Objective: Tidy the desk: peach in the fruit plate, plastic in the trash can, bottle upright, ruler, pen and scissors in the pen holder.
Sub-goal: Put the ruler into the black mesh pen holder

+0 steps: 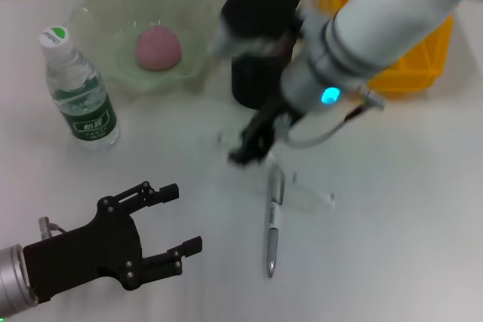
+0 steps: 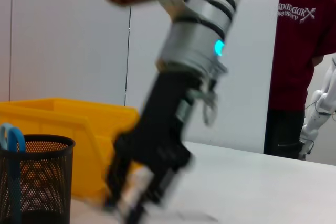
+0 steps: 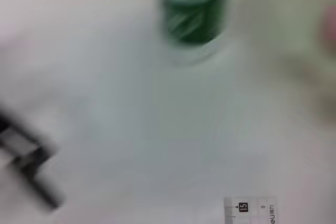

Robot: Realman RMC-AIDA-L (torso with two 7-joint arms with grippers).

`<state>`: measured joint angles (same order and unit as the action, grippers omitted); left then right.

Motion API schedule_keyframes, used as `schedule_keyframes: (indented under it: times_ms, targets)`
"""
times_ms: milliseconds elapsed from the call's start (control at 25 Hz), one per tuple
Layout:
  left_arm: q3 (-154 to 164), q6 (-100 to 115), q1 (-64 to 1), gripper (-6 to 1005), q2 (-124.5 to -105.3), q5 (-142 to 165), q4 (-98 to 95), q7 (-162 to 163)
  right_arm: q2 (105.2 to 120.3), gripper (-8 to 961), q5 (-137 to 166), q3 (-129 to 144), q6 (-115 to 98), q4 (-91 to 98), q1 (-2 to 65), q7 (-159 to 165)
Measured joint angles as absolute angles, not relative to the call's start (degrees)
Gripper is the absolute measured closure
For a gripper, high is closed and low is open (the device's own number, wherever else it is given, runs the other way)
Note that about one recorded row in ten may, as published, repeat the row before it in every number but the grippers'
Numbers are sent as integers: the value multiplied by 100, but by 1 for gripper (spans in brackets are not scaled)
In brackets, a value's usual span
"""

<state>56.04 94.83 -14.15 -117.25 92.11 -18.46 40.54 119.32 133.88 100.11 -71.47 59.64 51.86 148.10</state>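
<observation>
A pink peach (image 1: 157, 47) lies in the green fruit plate (image 1: 98, 13) at the back left. The bottle (image 1: 79, 92) stands upright to the left of the plate. Blue scissors (image 2: 10, 139) stick out of the black mesh pen holder (image 2: 39, 177), which my right arm partly covers in the head view. A pen (image 1: 273, 230) lies on the table in the middle. My right gripper (image 1: 253, 147) holds a clear ruler low just behind the pen's far end, blurred. The left gripper (image 1: 179, 220) rests open near the front left. Some plastic shows.
A yellow bin (image 1: 411, 58) stands at the back right, beside the pen holder. In the left wrist view a person in a dark red shirt (image 2: 304, 40) stands beyond the far side of the table.
</observation>
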Motion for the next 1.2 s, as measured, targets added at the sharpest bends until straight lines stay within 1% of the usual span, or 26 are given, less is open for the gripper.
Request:
schedule_keyframes:
  times_ms: [120, 160, 200, 280, 400, 440, 520, 560, 680, 720, 760, 960, 1200]
  targets:
    - [5598, 9498, -1415, 197, -11725, 9211, -1846, 4061, 11929, 552, 13888, 9138, -7081, 6746, 4820, 14737]
    - [5598, 9498, -1415, 197, -11725, 9211, -1846, 4061, 11929, 550, 13888, 9138, -7081, 6746, 4820, 14737]
    - [5596, 9492, -1433, 197, -11724, 9210, -1845, 4094, 11929, 549, 13916, 8808, -6931, 7134, 4631, 14603]
    - [5590, 9447, -1455, 197, -11724, 9196, -1845, 4207, 11933, 546, 13909, 8678, -6804, 7319, 4527, 14514]
    - [5530, 9394, -1500, 197, -11724, 9190, -1845, 4477, 11958, 542, 13697, 8425, -5948, 7995, 4009, 14105]
    - [5516, 9393, -1513, 197, -11724, 9193, -1846, 4526, 11958, 540, 13697, 8425, -5948, 7995, 4009, 14105]
    - [5511, 9423, -1533, 197, -11724, 9202, -1870, 4584, 11973, 537, 13175, 8466, -5120, 8101, 3660, 13441]
    - [5511, 9423, -1533, 197, -11724, 9202, -1870, 4584, 11973, 536, 13175, 8466, -5120, 8101, 3660, 13441]
    - [5525, 9428, -1582, 197, -11731, 9203, -1890, 4639, 11977, 531, 12347, 8711, -4058, 7959, 3319, 12357]
    - [5543, 9426, -1606, 197, -11734, 9207, -1895, 4661, 11976, 530, 11709, 8999, -3414, 7757, 3150, 11652]
    - [5543, 9426, -1606, 197, -11734, 9207, -1895, 4661, 11976, 528, 11709, 8999, -3414, 7757, 3150, 11652]
    - [5565, 9429, -1699, 197, -11743, 9211, -1909, 4827, 11971, 521, 9785, 9760, -2078, 7013, 3075, 9765]
    - [5594, 9377, -1804, 197, -11750, 9221, -1926, 4958, 11974, 512, 8802, 9937, -1916, 6665, 3176, 8935]
